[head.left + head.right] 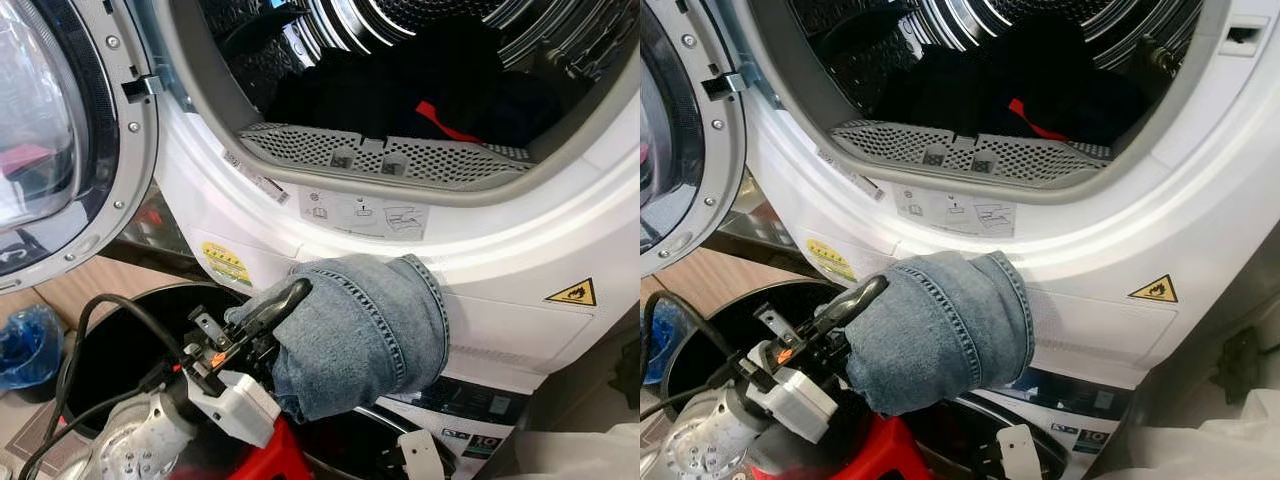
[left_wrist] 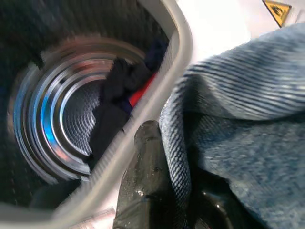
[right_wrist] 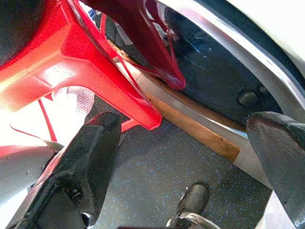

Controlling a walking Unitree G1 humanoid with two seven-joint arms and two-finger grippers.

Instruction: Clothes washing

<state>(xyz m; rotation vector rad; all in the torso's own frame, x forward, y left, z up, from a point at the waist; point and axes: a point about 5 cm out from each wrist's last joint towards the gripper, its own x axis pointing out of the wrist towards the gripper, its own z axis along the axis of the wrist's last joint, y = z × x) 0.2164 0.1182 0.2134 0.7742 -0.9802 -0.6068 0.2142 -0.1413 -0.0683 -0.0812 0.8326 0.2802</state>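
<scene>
The left gripper (image 1: 275, 305) clamps a bundle of blue denim jeans (image 1: 365, 335), one black finger (image 1: 282, 300) lying over the near fold while the cloth bulges out beyond and to the right of it. Just below the gripper sits a red plastic piece (image 1: 275, 452) and the dark round glass of a lower machine door (image 1: 120, 345). Directly behind the jeans, touching or nearly touching them, is the white front panel (image 1: 500, 270) of the upper machine, with a yellow warning triangle (image 1: 572, 293) off to the right. Above and beyond the gripper the drum opening (image 1: 400, 80) gapes, dark clothes (image 1: 380, 95) with a red strip (image 1: 445, 122) lying inside. The open door (image 1: 60, 130) hangs to the left. In its wrist view, the right gripper (image 3: 186, 157) hangs low over speckled floor (image 3: 157, 176), fingers spread wide, holding nothing.
</scene>
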